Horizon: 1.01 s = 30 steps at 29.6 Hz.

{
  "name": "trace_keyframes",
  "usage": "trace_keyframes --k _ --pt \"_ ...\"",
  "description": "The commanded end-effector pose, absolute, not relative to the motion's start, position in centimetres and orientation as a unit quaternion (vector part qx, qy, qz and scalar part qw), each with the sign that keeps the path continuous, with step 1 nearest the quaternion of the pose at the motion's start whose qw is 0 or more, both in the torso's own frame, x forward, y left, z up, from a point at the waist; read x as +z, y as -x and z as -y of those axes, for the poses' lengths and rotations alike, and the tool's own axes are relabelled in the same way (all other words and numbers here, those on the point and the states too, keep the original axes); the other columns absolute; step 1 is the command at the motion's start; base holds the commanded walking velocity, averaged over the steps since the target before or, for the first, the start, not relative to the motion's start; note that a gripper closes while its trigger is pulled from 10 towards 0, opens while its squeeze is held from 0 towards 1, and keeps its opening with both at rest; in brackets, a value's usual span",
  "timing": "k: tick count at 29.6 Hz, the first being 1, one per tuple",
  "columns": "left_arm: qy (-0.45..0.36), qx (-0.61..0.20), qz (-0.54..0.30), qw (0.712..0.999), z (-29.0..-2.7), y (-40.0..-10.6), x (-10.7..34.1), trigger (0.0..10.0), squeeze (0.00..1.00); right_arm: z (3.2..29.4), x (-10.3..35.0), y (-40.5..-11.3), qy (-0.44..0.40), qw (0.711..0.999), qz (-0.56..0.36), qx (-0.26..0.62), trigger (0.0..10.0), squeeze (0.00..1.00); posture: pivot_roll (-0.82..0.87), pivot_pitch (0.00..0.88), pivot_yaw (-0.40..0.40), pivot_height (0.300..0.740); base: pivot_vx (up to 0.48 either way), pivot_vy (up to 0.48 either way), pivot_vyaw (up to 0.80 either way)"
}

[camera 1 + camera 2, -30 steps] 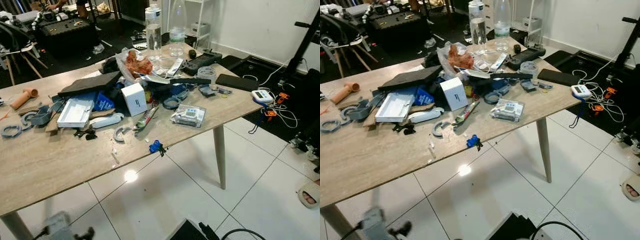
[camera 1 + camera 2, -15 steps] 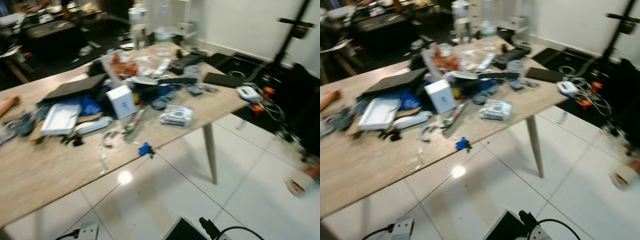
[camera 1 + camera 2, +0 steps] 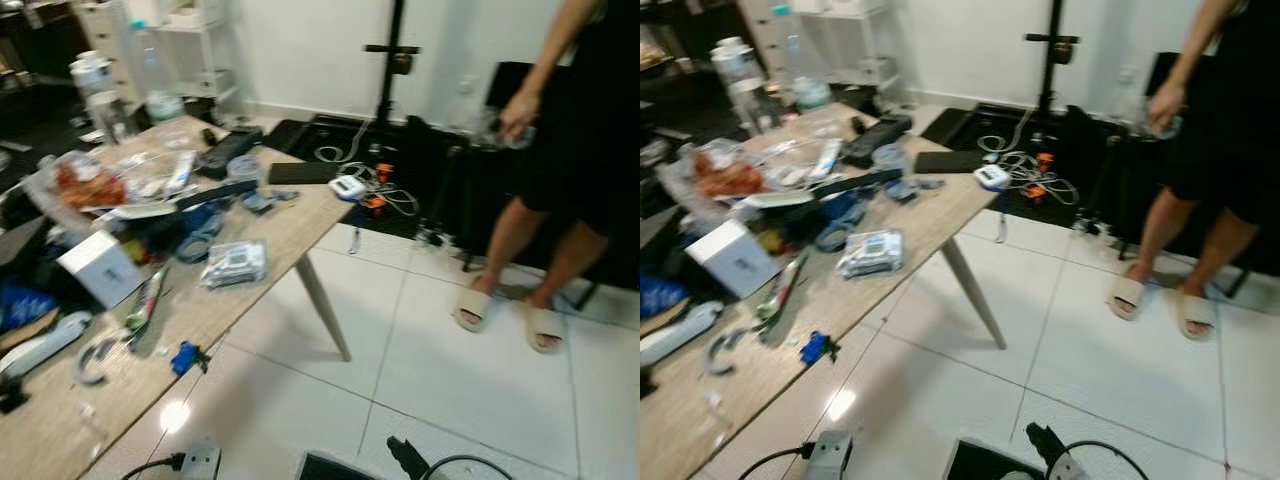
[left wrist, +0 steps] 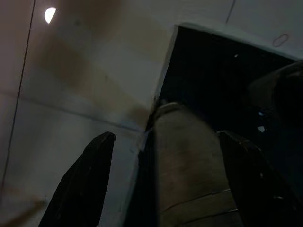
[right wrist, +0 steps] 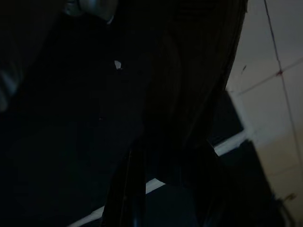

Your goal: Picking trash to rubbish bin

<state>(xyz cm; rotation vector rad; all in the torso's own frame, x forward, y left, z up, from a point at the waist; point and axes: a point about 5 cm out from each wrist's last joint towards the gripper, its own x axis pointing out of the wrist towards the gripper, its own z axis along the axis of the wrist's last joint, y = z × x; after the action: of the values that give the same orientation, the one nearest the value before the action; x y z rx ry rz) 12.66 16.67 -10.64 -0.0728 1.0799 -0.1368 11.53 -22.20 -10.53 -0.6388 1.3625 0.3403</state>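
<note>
Your left gripper (image 4: 161, 179) hangs with jaws apart over the floor; the right gripper's jaws I cannot tell. Trash stays on the table (image 3: 300, 215) at left. Watch the person (image 3: 560, 150) standing far right: turning blurs your view.

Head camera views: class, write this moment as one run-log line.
scene: cluttered wooden table on robot's left | person in sandals standing ahead right | left claw open, hanging over floor | right claw: dark, unclear | trash: none held
</note>
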Motion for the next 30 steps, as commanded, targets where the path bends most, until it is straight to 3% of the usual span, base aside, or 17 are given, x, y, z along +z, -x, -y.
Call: trace_keyframes --k 1,30 --pt "0.024 -0.066 -0.524 0.849 -17.1 -12.2 -10.78 10.0 0.0 21.59 -10.71 -11.33 0.282 0.72 -0.614 0.159 10.0 0.0 -0.03 0.036 0.087 0.74 0.0 0.0 -0.79" --pt "0.01 -0.078 -0.525 0.848 -17.05 -12.43 -10.72 10.0 0.0 21.96 -10.74 -10.99 0.289 0.717 -0.613 0.163 10.0 0.0 -0.03 0.02 0.08 0.74 0.0 0.0 -0.79"
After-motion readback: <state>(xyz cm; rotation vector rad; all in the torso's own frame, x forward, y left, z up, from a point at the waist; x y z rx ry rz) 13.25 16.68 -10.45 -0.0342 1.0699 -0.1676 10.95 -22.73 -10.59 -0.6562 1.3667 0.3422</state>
